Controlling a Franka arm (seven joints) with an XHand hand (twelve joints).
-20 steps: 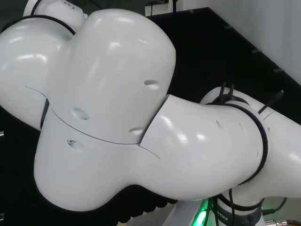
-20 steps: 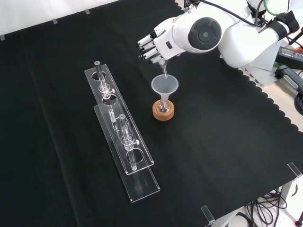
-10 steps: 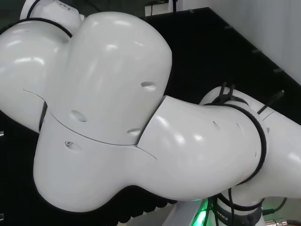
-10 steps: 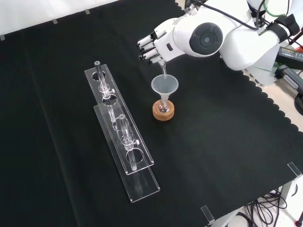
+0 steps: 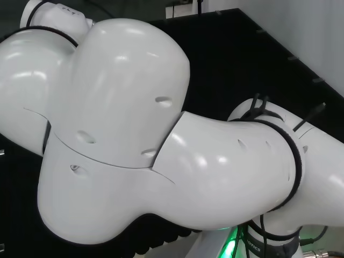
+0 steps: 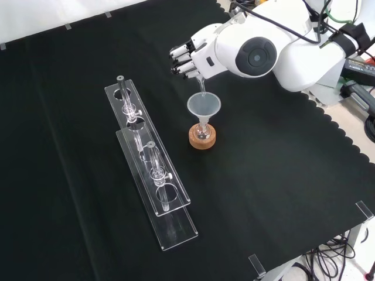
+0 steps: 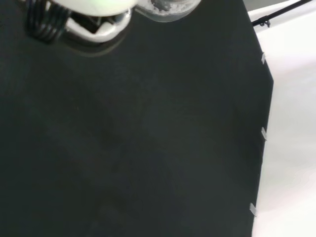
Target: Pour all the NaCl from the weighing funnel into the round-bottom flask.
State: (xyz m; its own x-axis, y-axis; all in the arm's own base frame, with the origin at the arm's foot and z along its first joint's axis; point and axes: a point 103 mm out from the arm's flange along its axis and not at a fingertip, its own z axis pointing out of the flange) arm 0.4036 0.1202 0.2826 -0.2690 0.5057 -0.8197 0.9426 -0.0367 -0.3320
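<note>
The hand has its fingers curled round the weighing funnel. The funnel's long axis points steeply down, its tip just above the wide funnel. That sits in the round-bottom flask on the cork ring, directly beneath the fingers.

Front view: flask sat on a cork ring near mid-cloth, a wide funnel standing in its neck. Hand hung above and just behind the funnel, a thin tube, probably the weighing funnel's stem, running down from it to the funnel's rim. Arm link lay right of the hand. Left of the flask, well apart, one long rack stood, its top plate above its base, slanting from upper left to lower right, small glass pieces standing in it.
</note>
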